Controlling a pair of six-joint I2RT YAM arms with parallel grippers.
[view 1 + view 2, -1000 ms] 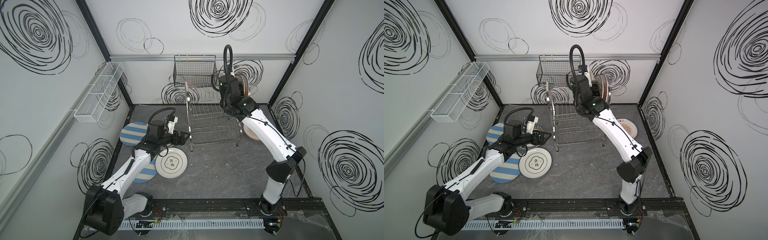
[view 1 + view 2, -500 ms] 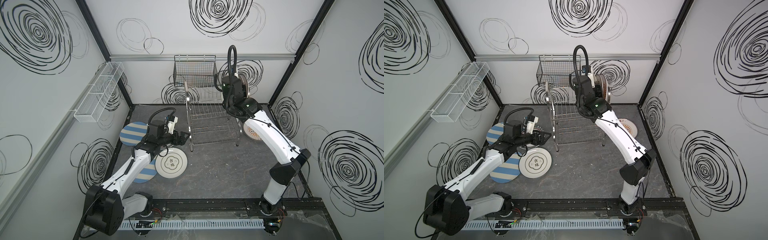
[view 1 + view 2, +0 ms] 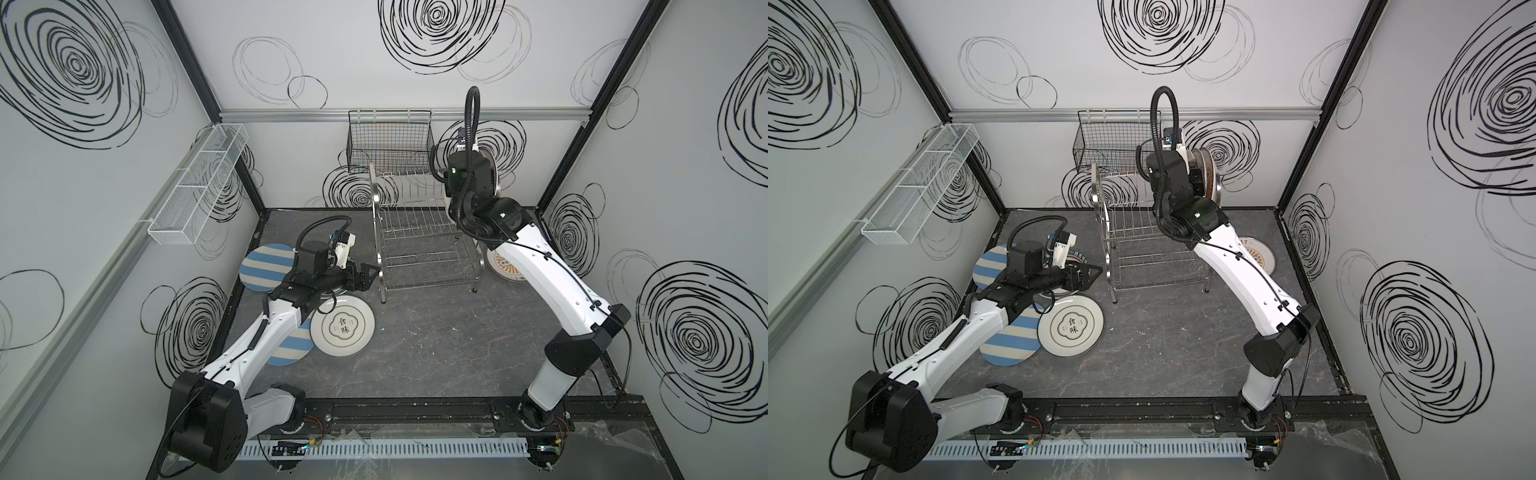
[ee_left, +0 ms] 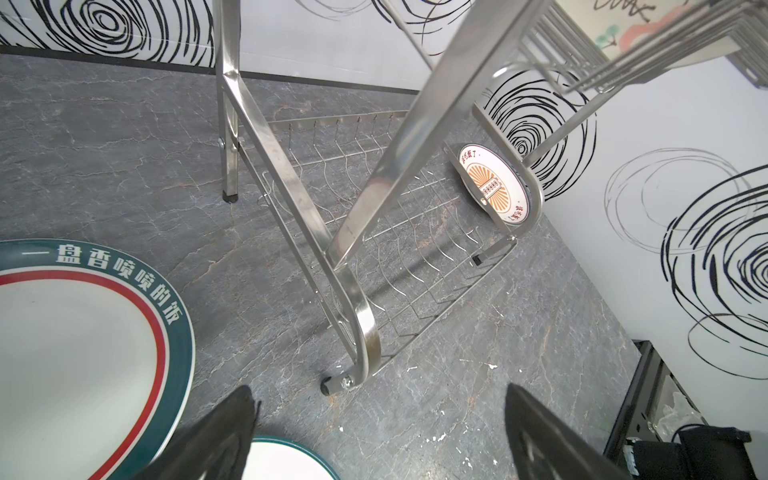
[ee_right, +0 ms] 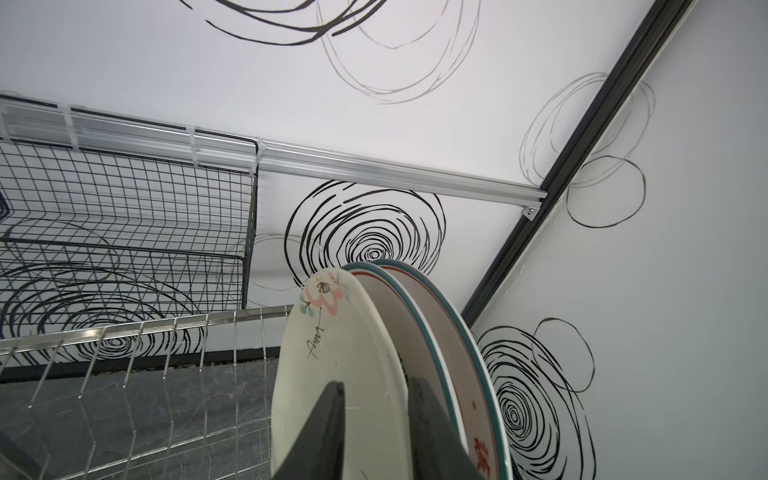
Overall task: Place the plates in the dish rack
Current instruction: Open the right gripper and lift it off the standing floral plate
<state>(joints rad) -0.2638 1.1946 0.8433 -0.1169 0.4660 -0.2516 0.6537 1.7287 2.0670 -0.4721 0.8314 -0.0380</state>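
Note:
The dish rack (image 3: 419,232) (image 3: 1142,232) stands at the back of the floor. Three plates stand upright at the right end of its top tier (image 3: 1208,174). In the right wrist view my right gripper (image 5: 377,382) is open and straddles the rim of the nearest, a cream flowered plate (image 5: 345,332), with a gap at one finger. Two green-rimmed plates (image 5: 432,332) stand behind it. My left gripper (image 3: 368,276) (image 4: 378,388) hangs open and empty by the rack's front left foot. Near it lie two striped plates (image 3: 266,270) (image 3: 291,349), a character plate (image 3: 343,330) and a green-rimmed plate (image 4: 83,353). A sunburst plate (image 3: 505,264) lies right of the rack.
A black wire basket (image 3: 388,141) hangs on the back wall just behind the rack's top. A long white mesh basket (image 3: 199,183) hangs on the left wall. Walls close in on three sides, and bare grey floor (image 3: 436,340) lies in front of the rack.
My right gripper's jaws have parted around the cream plate's rim, and the plate stays standing in the rack. The right wrist has shifted slightly right. The left arm has not moved.

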